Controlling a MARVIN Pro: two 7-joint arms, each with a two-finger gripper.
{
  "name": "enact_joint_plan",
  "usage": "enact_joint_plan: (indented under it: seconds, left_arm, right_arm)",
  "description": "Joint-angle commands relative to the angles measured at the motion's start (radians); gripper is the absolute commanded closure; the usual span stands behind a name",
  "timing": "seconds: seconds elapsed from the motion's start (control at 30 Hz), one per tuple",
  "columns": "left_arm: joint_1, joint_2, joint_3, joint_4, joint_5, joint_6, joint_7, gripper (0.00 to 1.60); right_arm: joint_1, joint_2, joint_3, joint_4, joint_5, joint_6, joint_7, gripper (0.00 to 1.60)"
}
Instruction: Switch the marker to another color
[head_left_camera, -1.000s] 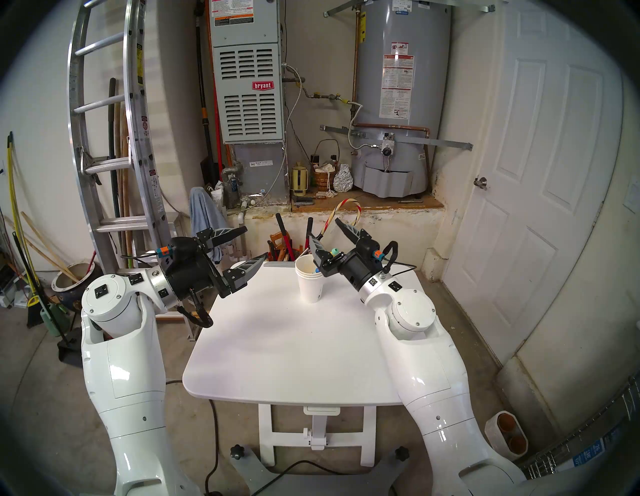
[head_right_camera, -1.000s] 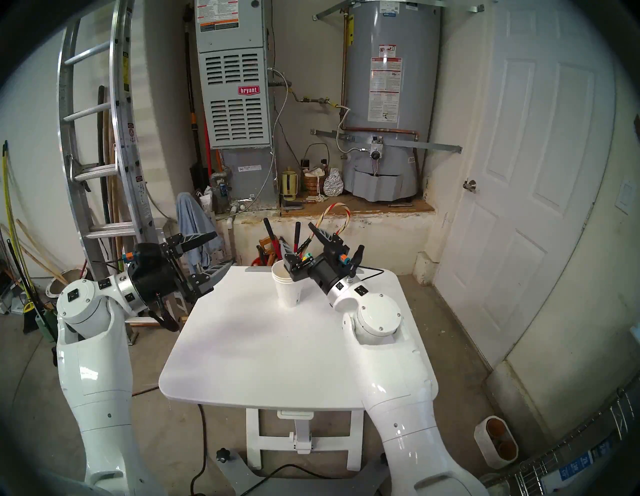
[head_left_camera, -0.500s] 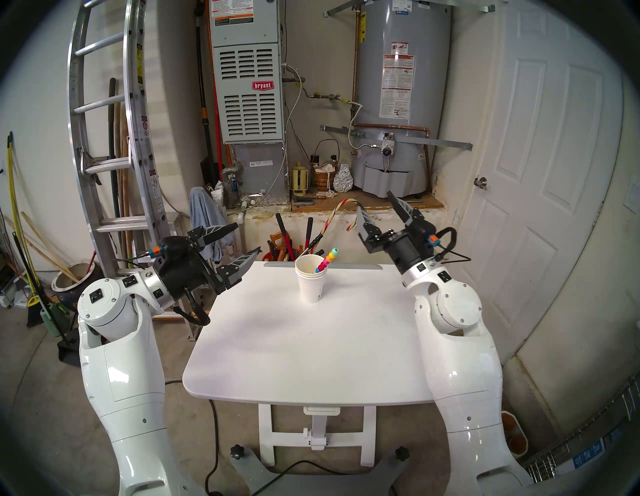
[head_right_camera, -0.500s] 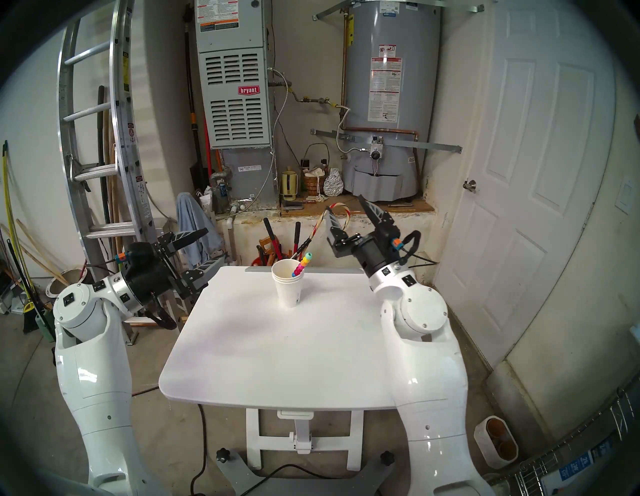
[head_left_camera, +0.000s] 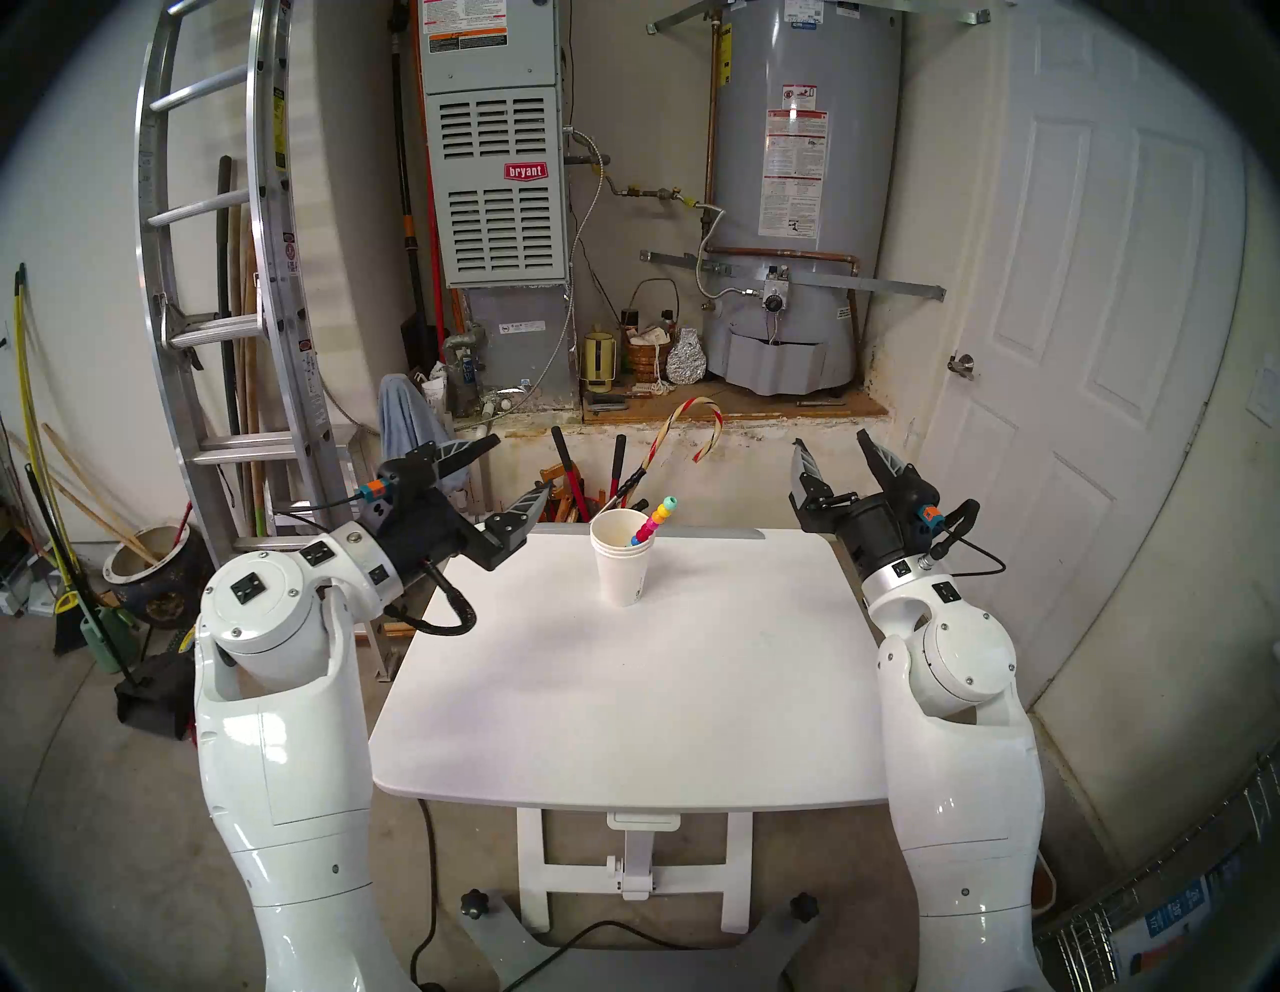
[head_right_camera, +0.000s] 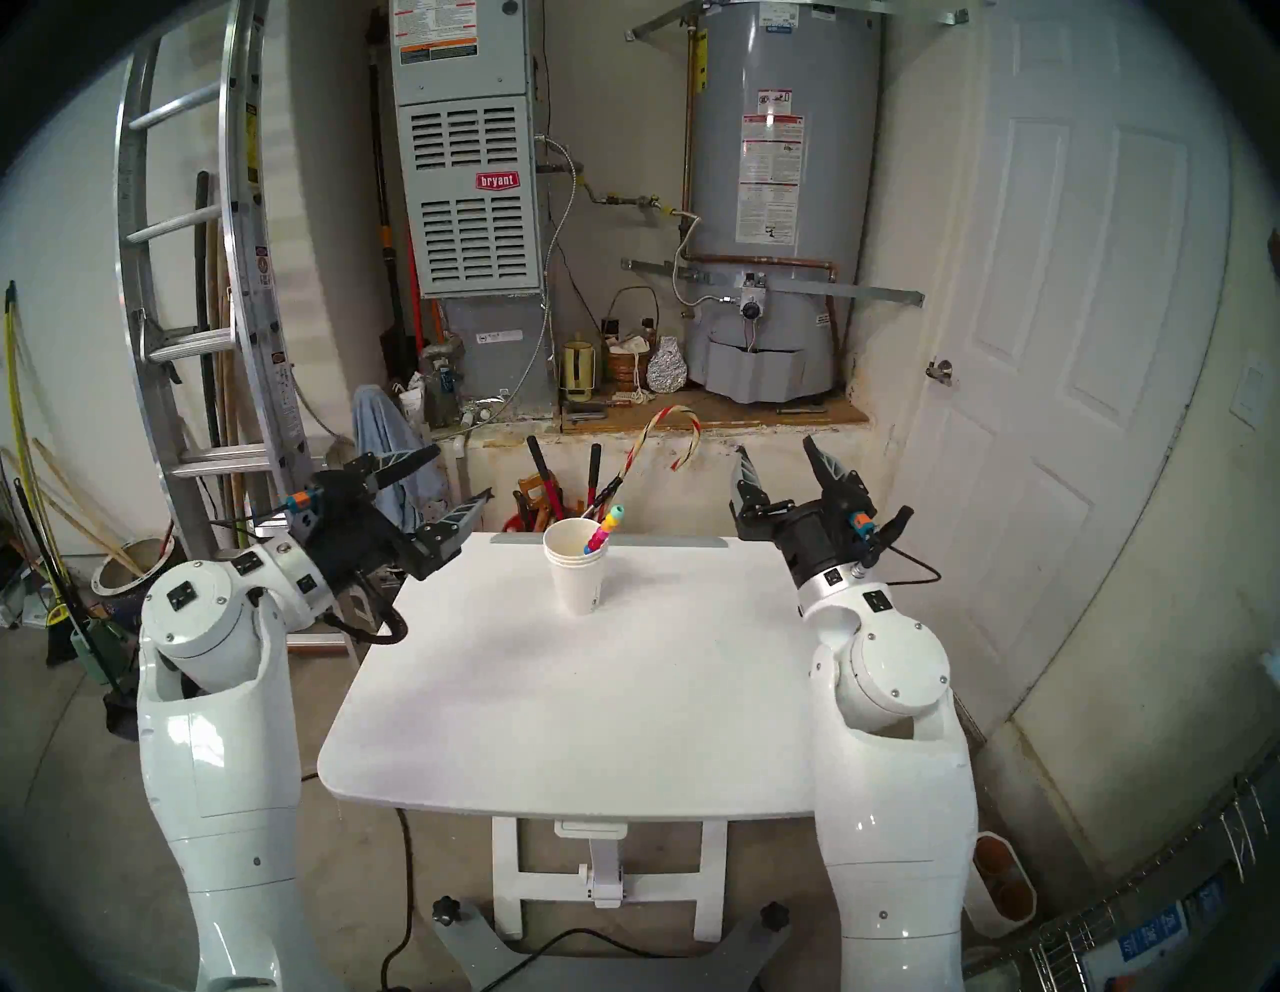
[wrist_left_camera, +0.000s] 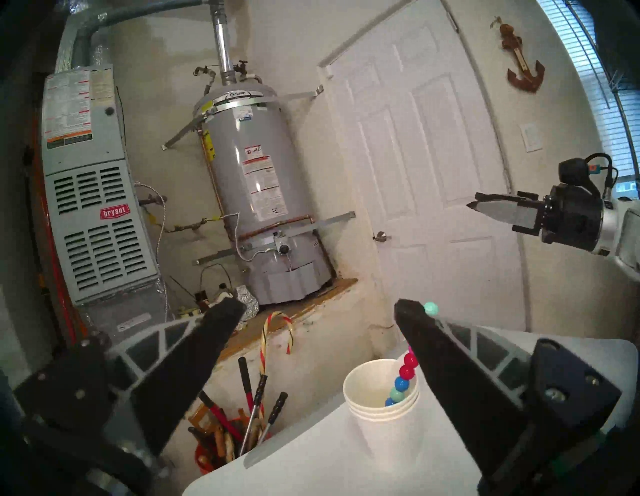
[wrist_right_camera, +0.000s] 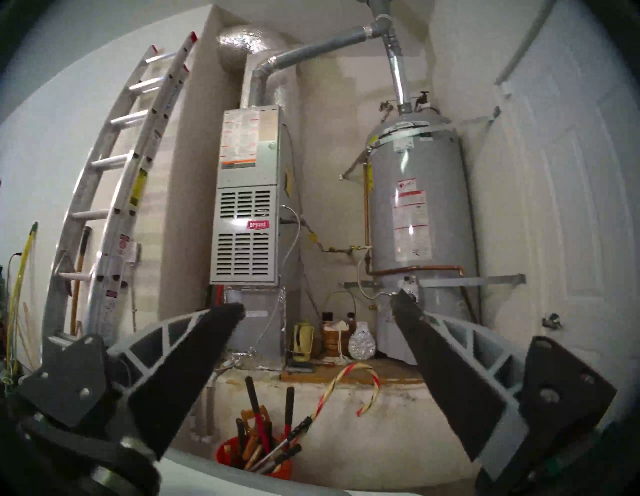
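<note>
The marker (head_left_camera: 654, 520), a thin stick of bead-like segments in teal, yellow, pink, red and blue, leans in a stack of white paper cups (head_left_camera: 622, 564) at the back of the white table (head_left_camera: 623, 693). It shows in the right head view (head_right_camera: 605, 528) and the left wrist view (wrist_left_camera: 406, 370) too. My left gripper (head_left_camera: 519, 470) is open and empty, left of the cups at the table's back left corner. My right gripper (head_left_camera: 831, 443) is open and empty, past the table's right edge, pointing at the back wall. The right wrist view shows no marker.
An orange bucket (wrist_right_camera: 228, 453) of red and black tool handles and a striped candy cane (head_left_camera: 682, 433) stand just behind the table. A ladder (head_left_camera: 221, 277) leans at the left. A furnace (head_left_camera: 495, 173), a water heater (head_left_camera: 796, 194) and a white door (head_left_camera: 1080, 346) lie beyond.
My right gripper left the marker in the cups, lifted away and swung right, past the table's edge. My left arm moved in towards the table's back left corner.
</note>
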Motion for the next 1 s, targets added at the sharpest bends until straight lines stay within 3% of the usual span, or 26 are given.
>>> enact_joint_plan:
  seconds: [0.0,0.23,0.5,0.97]
  left_arm:
    - [0.015,0.0,0.126,-0.02,0.033,0.007,0.114,0.0]
    - [0.04,0.006,0.211,-0.031,0.069,0.036,0.251,0.0]
    - [0.049,0.005,0.219,-0.052,0.028,0.128,0.404,0.0]
    - [0.086,0.015,0.291,-0.102,-0.041,0.171,0.697,0.0]
  right_arm:
    - [0.005,-0.035,-0.004,-0.055,-0.007,0.032,-0.054,0.0]
    - [-0.004,-0.042,-0.009,-0.092,-0.021,0.096,-0.109,0.0]
    - [-0.003,-0.045,-0.03,-0.137,-0.035,0.168,-0.172,0.0]
    - [-0.001,-0.046,-0.057,-0.163,-0.045,0.285,-0.262,0.0]
